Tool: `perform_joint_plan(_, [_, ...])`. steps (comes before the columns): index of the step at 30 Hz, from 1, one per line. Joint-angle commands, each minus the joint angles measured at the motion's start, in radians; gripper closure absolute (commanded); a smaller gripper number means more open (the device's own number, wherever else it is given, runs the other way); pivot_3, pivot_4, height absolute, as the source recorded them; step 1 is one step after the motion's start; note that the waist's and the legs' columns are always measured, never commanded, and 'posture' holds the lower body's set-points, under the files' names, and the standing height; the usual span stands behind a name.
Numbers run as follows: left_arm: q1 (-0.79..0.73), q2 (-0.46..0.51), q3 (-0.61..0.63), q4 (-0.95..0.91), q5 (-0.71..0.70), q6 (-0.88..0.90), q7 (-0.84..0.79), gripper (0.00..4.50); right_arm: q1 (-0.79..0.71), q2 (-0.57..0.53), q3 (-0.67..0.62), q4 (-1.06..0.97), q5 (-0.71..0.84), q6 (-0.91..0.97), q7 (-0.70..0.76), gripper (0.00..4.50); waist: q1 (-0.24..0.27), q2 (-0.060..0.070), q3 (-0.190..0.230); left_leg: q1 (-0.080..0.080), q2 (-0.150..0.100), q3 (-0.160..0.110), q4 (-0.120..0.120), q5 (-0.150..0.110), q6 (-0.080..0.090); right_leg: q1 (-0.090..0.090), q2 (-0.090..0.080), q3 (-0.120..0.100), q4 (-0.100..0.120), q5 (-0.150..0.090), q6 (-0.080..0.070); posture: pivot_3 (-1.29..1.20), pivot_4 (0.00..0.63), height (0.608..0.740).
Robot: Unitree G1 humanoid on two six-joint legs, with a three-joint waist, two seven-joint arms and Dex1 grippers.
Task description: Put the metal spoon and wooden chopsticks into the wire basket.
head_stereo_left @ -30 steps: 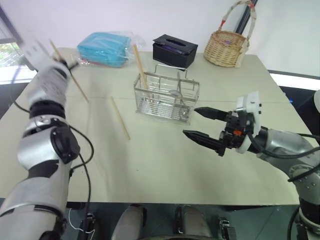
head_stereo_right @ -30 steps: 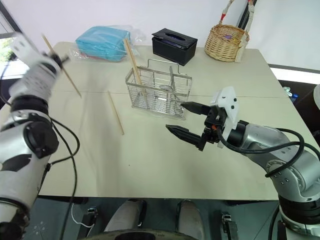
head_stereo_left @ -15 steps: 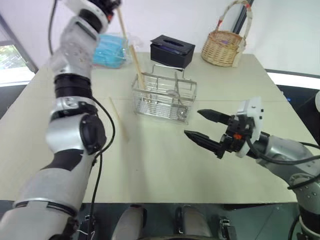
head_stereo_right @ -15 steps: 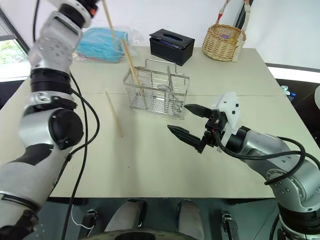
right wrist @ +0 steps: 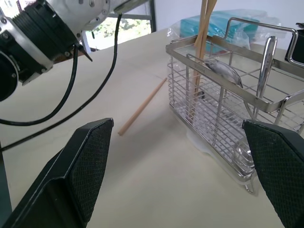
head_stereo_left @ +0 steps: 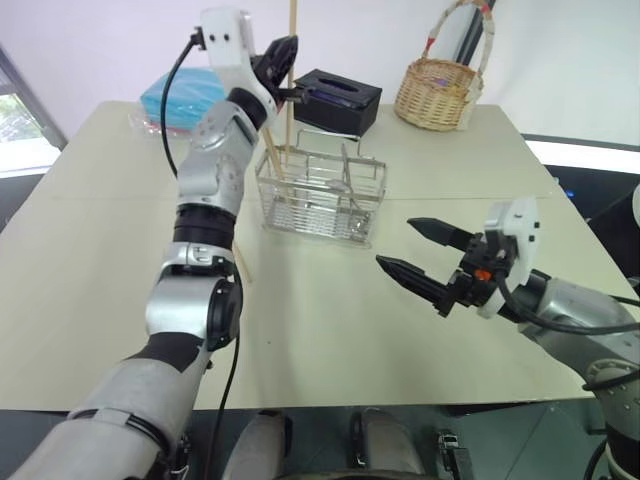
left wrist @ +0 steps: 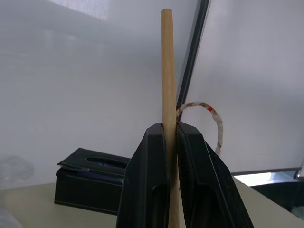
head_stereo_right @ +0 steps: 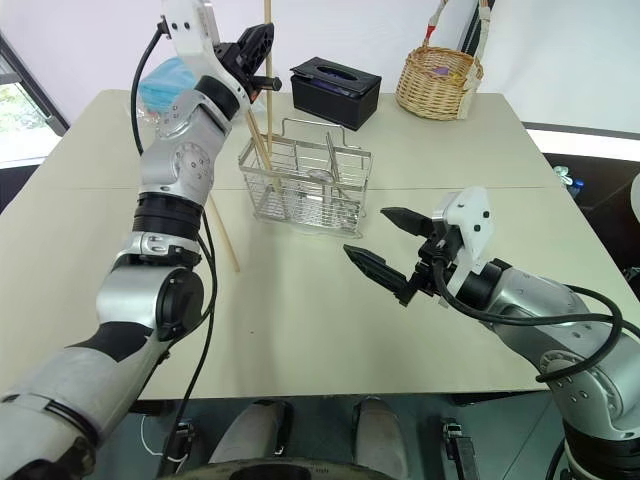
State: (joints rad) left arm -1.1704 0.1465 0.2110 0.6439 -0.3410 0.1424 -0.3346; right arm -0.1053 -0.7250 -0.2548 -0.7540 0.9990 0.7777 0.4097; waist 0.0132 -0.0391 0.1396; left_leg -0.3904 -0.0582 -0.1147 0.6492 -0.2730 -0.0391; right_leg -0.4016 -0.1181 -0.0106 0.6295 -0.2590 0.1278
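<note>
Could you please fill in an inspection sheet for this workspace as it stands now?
Surface: pale beige table, mostly bare in front.
Job's things: silver chrome wire basket holds two pale wooden chopsticks leaning in its left end and a shiny metal spoon; a third chopstick is held upright above the basket; a fourth lies on the table left of the basket.
Clutter: black tissue box, round woven wicker basket, teal cloth in a clear bag, all along the far edge.
Grippers: left gripper shut on the third chopstick; right gripper open, empty, hovering right of the basket.
Cables: black cable along the left arm.
Surroundings: white wall, window at left.
</note>
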Motion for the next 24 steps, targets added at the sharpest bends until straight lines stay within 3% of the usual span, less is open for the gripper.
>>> perform_joint_plan(1, [0.006,-0.004,0.002,-0.069,-0.002,-0.008,0.015,4.09,-0.017,-0.006,-0.032,-0.024,0.022,-0.021,-0.005,0.0,0.0,0.0,0.0,0.0,0.0,0.0,0.0,0.0,0.0,0.0,0.0,0.0,0.0,0.0,0.0,0.0,0.15,0.66])
perform_joint_plan(4, [0.023,-0.01,0.008,-0.096,-0.021,0.004,0.011,2.82,-0.029,-0.008,-0.027,-0.015,0.024,-0.018,-0.008,0.0,0.0,0.0,0.0,0.0,0.0,0.0,0.0,0.0,0.0,0.0,0.0,0.0,0.0,0.0,0.0,0.0,0.15,0.66])
perform_joint_plan(9, [0.04,-0.011,0.018,-0.135,-0.039,0.037,0.025,0.26,-0.045,-0.009,-0.018,-0.004,0.024,-0.012,-0.005,0.0,0.001,0.0,0.0,0.0,0.0,0.0,0.0,0.0,0.0,0.001,0.0,0.0,0.0,0.0,0.0,0.0,0.15,0.66])
perform_joint_plan(10, [0.043,-0.009,0.021,-0.142,-0.042,0.043,0.029,0.03,-0.048,-0.01,-0.016,-0.001,0.023,-0.012,-0.004,0.0,0.0,0.0,0.0,0.0,0.0,0.0,0.0,0.0,0.0,0.001,0.0,0.0,0.0,0.0,0.0,0.0,0.15,0.66])
perform_joint_plan(17, [0.028,0.05,0.047,-0.222,-0.069,0.144,0.064,0.03,-0.069,-0.01,-0.005,0.019,0.013,-0.01,0.005,0.0,-0.001,0.0,0.0,0.0,0.0,0.0,0.0,0.0,0.0,0.001,0.001,0.0,0.0,0.0,0.0,0.0,0.15,0.66])
perform_joint_plan(21, [-0.022,0.157,0.068,-0.233,-0.08,0.275,0.09,0.03,-0.066,-0.011,0.001,0.021,-0.003,-0.016,0.015,0.0,-0.003,0.0,0.0,0.001,0.0,0.0,0.0,0.0,0.0,0.0,0.001,0.0,0.0,0.0,0.0,0.0,0.15,0.66])
perform_joint_plan(24, [-0.088,0.277,0.106,-0.144,-0.083,0.475,0.147,0.03,-0.056,-0.021,0.003,0.021,-0.019,-0.024,0.045,0.0,-0.003,0.0,0.0,0.001,-0.001,-0.001,0.0,0.0,0.0,0.0,0.002,0.0,0.001,0.0,0.0,0.0,0.15,0.66])
